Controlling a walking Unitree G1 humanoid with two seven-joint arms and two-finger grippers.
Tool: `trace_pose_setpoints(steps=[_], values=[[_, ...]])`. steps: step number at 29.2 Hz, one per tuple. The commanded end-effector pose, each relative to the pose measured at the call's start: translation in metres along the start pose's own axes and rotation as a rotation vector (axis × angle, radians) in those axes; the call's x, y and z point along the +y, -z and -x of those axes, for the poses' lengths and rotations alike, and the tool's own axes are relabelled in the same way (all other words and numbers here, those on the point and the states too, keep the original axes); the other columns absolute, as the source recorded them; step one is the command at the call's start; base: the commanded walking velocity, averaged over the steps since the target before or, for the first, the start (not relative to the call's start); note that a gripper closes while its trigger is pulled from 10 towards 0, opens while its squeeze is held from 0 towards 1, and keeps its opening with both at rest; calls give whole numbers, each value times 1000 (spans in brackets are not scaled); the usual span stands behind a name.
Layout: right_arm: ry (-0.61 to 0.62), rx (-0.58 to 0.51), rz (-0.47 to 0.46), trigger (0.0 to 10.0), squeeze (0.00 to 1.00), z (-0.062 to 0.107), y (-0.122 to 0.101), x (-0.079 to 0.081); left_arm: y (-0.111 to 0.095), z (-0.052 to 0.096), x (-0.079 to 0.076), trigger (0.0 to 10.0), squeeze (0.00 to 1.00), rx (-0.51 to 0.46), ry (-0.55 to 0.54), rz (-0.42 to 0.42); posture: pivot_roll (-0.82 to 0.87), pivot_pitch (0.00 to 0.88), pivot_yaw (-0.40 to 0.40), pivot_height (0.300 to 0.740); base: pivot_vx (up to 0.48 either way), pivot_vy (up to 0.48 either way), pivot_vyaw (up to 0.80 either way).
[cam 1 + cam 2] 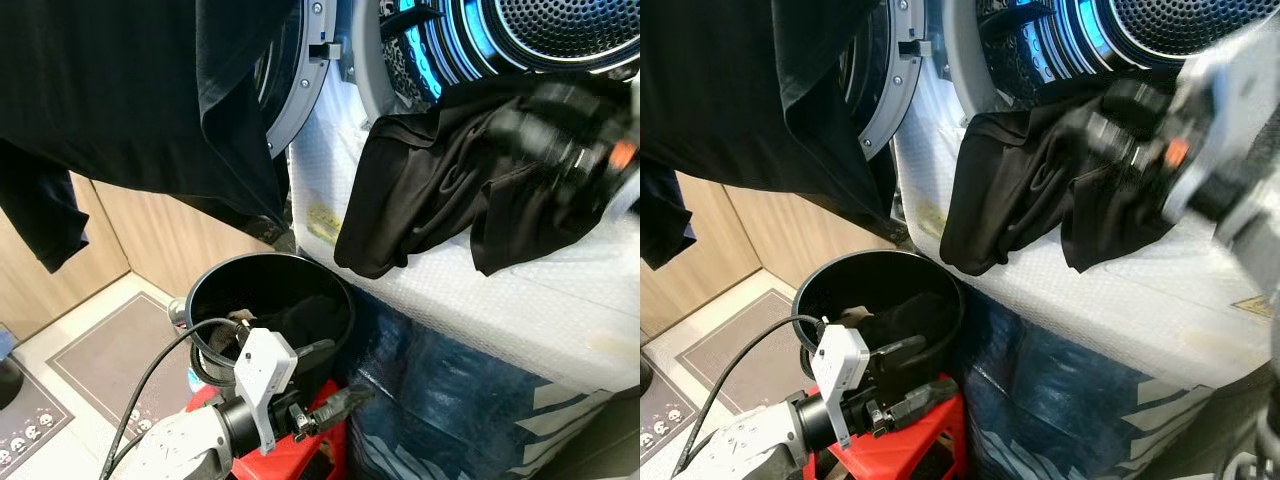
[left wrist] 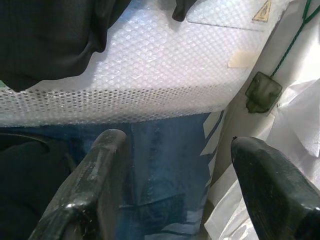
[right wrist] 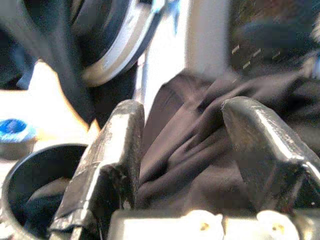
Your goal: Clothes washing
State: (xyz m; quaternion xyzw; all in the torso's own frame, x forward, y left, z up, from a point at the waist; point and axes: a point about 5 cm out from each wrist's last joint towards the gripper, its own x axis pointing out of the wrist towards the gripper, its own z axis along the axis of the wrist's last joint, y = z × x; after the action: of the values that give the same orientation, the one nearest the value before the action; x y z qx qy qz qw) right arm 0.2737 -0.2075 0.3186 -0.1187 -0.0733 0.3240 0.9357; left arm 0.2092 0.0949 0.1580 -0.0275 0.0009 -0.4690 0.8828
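Washer mouth up top: we see the lit drum [image 1: 560, 30] with blue glow and a black garment [image 1: 440, 190] spilling out of the opening, draped down over the bubble-wrapped front of the machine [image 1: 480, 300]. Right gripper [image 3: 182, 150] sits right at that garment, blurred in the head views; in its wrist view the two fingers [image 3: 107, 160] stand wide apart with the dark cloth bunched between and just ahead of them. We cannot tell if the cloth is touched, and nothing is pinched. Beyond its fingers we make out the open washer door [image 1: 290, 80] with its grey ring, and a second black garment [image 1: 130, 90] hanging over that door.

Left gripper [image 1: 325, 385] is low, fingers spread wide and holding nothing. It hovers at the near rim of a black bucket [image 1: 215, 280], which stands on a red stool [image 1: 905, 440] just beside the machine. Dark clothes [image 1: 905, 325] lie inside the bucket, off to the left of the fingers. Ahead of the left fingers [image 2: 95, 185] in the wrist view we see the bubble wrap over blue plastic film [image 2: 165, 165], with a black cloth hanging above.

Floor mat [image 1: 100, 360] lies well off to the left gripper's outer side, next to wood panelling [image 1: 170, 240].
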Motion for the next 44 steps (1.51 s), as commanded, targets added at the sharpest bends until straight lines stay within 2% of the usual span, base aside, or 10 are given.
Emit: trace_pose_setpoints(steps=[1, 2, 8, 14, 17, 22, 27, 31, 35, 44], values=[[-107, -11, 26, 10000, 0, 0, 4, 17, -1, 1, -1, 10000, 0, 5, 13, 4, -21, 66, -13, 740, 0, 0, 0], [-151, 23, 22, 10000, 0, 0, 14, 27, -1, 1, 0, 10000, 0, 8, 9, 0, -17, 66, -12, 740, 0, 0, 0], [-186, 112, -31, 10000, 0, -7, 45, 46, -2, 6, 5, 10000, 0, 16, -14, -13, -6, 70, -15, 740, 0, 0, 0], [-60, 204, -135, 10000, 0, -36, 90, 61, -2, 8, 4, 10000, 0, 16, -27, -12, 9, 83, -23, 740, 0, 0, 0], [-30, 203, -147, 10000, 0, -41, 93, 62, -3, 8, 3, 10000, 0, 15, -28, -11, 16, 88, -26, 740, 0, 0, 0], [-8, 205, -191, 10000, 0, -51, 103, 75, -3, 10, -1, 10000, 0, 19, -32, -8, 30, 101, -28, 740, 0, 0, 0], [41, 235, -273, 10000, 0, -69, 120, 87, -2, 13, -5, 10000, 0, 25, -41, 0, 48, 125, -36, 740, 0, 0, 0], [33, 258, -286, 10000, 0, -72, 128, 95, -2, 14, -7, 10000, 0, 27, -46, 9, 56, 136, -38, 740, 0, 0, 0], [57, 248, -336, 10000, 0, -84, 135, 103, -2, 17, -10, 10000, 0, 34, -57, 18, 65, 146, -41, 740, 0, 0, 0], [187, 206, -421, 10000, 0, -104, 135, 97, -2, 20, -13, 10000, 0, 41, -64, 20, 84, 148, -43, 740, 0, 0, 0]])
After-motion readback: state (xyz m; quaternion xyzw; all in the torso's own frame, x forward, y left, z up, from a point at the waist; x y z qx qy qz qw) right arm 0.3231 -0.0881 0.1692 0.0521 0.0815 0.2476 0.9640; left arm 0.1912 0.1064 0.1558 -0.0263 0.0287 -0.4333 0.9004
